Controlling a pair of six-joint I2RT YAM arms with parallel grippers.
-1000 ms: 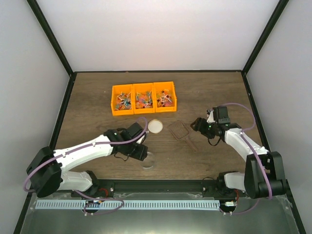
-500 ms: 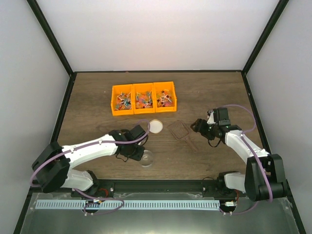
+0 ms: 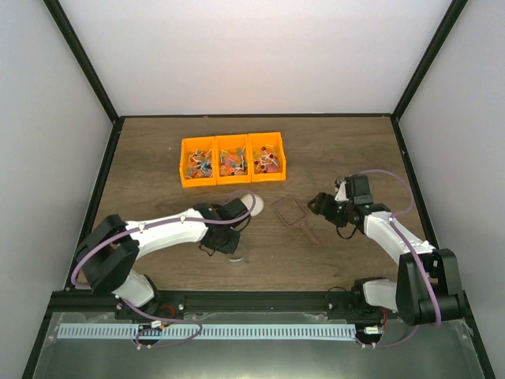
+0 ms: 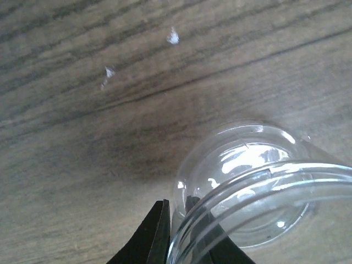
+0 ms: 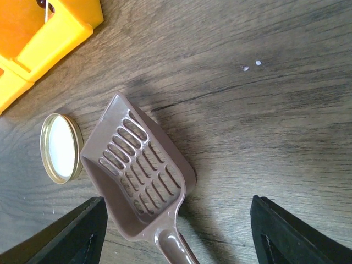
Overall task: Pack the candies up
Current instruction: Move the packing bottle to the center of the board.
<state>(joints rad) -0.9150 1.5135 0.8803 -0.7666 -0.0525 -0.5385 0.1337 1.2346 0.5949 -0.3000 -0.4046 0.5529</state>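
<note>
The candies are small mixed-colour wrapped sweets filling three joined orange bins at the back of the table. A clear jar stands on the wood near the front, and my left gripper is shut on its rim, one finger outside and the other seen through the wall. In the top view that left gripper sits over the jar. My right gripper is open, hanging just above a brown slotted scoop without touching it.
A round cream lid with a gold rim lies left of the scoop, half hidden under the left arm from above. The scoop points its handle toward the near right. A bin corner shows at the right wrist view's top left.
My left gripper has come down to the jar and shut on its rim. The right gripper has edged a little toward the scoop and stays open.
</note>
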